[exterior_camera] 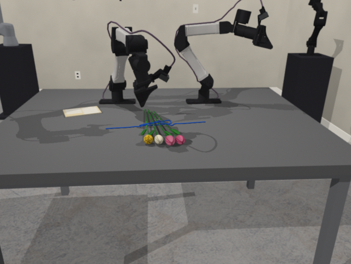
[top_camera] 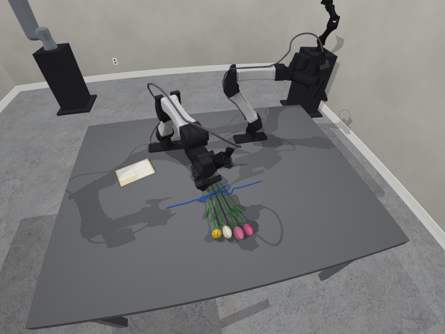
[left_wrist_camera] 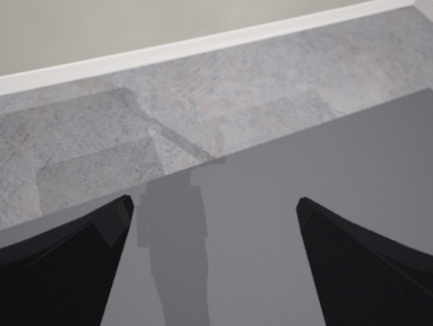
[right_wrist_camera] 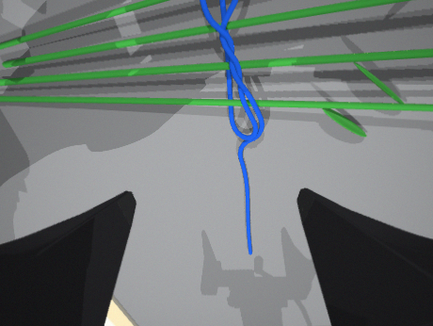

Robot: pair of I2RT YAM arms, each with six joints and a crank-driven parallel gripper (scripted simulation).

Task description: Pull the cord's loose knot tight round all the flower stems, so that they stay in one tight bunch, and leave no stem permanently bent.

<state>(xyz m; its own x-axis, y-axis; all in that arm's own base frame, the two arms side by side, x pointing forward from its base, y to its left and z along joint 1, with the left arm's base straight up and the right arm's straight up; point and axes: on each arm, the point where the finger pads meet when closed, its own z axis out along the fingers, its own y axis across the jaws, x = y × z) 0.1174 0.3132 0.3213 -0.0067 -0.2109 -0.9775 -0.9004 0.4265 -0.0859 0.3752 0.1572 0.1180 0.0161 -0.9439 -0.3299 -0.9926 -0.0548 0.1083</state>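
Note:
Several green stems [top_camera: 224, 207] [right_wrist_camera: 141, 101] lie fanned on the table, with a yellow head [top_camera: 216, 233] [exterior_camera: 147, 139], a white head [top_camera: 227, 231] [exterior_camera: 158, 139] and two pink heads. The blue cord [top_camera: 183, 203] [exterior_camera: 122, 127] [right_wrist_camera: 248, 203] lies across them in a loose, twisted knot, its ends pointing outward on both sides. My right gripper [top_camera: 200, 182] [exterior_camera: 141, 104] [right_wrist_camera: 216, 194] is open and empty above the table near the stem ends; its wrist view shows one cord end between and below the fingertips. My left gripper [top_camera: 323, 96] [exterior_camera: 269, 46] [left_wrist_camera: 215, 200] is open and empty, raised high, away from the flowers.
A flat cream and white card [top_camera: 135, 172] [exterior_camera: 82, 111] [right_wrist_camera: 115, 316] lies on the table [top_camera: 108, 280] [exterior_camera: 255, 153] [left_wrist_camera: 264, 236], on the right arm's outer side. The left wrist view shows the table edge and floor. Arm shadows cross the tabletop.

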